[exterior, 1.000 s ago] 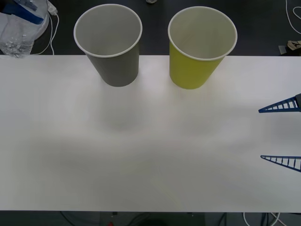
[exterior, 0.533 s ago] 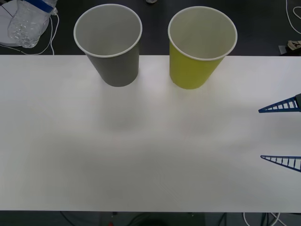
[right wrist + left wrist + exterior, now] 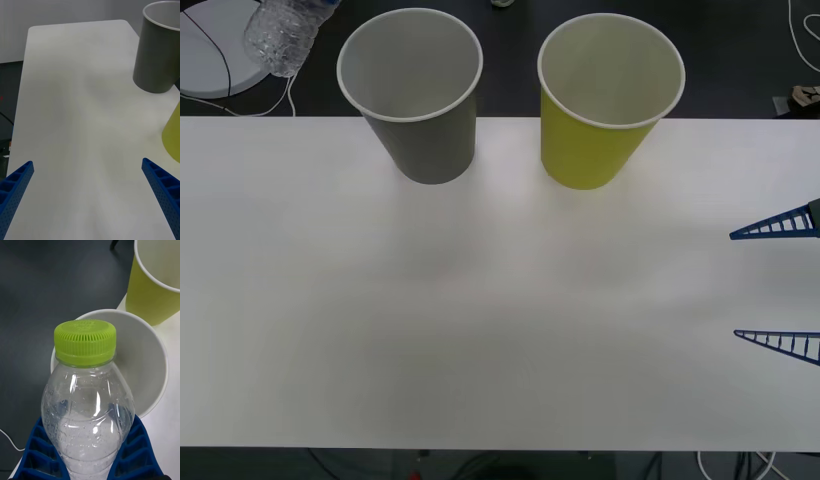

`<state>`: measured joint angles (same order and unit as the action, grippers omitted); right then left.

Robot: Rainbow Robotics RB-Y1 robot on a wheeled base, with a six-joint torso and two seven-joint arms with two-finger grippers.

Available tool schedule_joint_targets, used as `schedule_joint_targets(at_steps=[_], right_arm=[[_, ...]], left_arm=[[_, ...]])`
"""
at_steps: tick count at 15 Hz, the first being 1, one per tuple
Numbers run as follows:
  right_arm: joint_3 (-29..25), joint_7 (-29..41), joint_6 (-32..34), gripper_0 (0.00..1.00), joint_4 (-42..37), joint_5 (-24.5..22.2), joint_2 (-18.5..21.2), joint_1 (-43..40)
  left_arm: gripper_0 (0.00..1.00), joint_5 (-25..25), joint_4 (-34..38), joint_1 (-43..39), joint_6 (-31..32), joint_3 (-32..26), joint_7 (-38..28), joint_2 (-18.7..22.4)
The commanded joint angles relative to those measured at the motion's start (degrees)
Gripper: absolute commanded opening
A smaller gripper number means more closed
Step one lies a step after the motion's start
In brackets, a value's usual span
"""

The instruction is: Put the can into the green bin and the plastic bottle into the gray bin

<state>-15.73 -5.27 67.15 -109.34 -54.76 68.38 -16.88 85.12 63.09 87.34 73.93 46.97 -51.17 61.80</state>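
left gripper [image 3: 90, 453] clamps the plastic bottle [image 3: 88, 397] bottom-first toward the gray bin [image 3: 150, 363] for dropping, while right gripper [image 3: 777, 287] waits spread by the worktop's right edge.

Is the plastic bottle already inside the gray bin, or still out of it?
Still out. The left gripper is shut on the plastic bottle, holding it beside the gray bin, whose pale inside looks empty in the front view.

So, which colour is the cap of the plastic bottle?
Lime green; the cap of the plastic bottle shows best in the left wrist view.
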Motion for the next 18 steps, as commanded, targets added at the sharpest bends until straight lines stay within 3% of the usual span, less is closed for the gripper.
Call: schedule_joint_targets(at_steps=[1,9,18], right_arm=[[0.00,0.00,0.00,1.00,0.00,0.00,0.00,0.00],[0.00,0.00,0.00,1.00,0.00,0.00,0.00,0.00],[0.00,0.00,0.00,1.00,0.00,0.00,0.00,0.00]], left_arm=[[0.00,-1.45,-4.38,5.65,-0.01,5.68,-0.24,-2.74],[0.00,-1.19,-16.95,10.22,-0.01,6.73,0.20,-13.02],[0.00,-0.31,-18.53,10.66,0.34,6.73,-0.15,-16.27]])
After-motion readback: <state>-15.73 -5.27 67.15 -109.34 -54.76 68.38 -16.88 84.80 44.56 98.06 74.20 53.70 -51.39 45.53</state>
